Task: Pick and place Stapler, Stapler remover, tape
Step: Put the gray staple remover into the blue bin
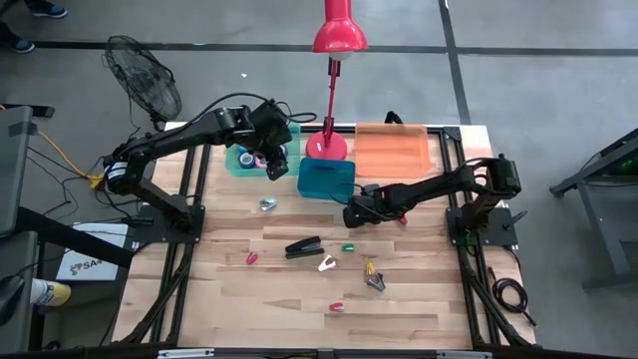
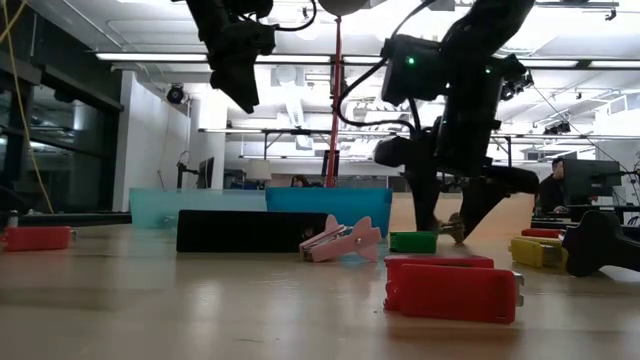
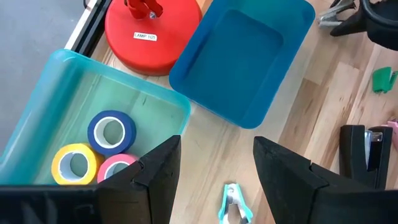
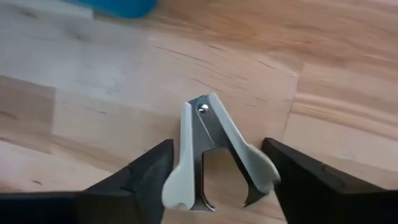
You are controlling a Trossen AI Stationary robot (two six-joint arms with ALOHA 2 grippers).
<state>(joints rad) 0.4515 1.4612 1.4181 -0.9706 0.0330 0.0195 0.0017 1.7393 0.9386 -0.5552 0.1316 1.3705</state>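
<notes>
One staple remover (image 4: 214,155) between open fingers
Right gripper (image 4: 214,180) straddles it, hinge pointing forward; left gripper (image 3: 216,168) open, farther off

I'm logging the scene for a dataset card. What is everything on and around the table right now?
tape rolls: several seen, blue, yellow, pink, inside the light teal bin.
blue bin: one, beside the lamp base, nothing visible inside.
orange bin: one, table's far right.
lamp: one, red, far edge.
stapler: one, black, table centre.
staple removers: several, mixed colours, scattered; a white one lies between the right gripper's fingers.
fan: one, black, off the far left corner.
left gripper: open, over the teal bin's edge.
right gripper: open, low by the blue bin.
</notes>
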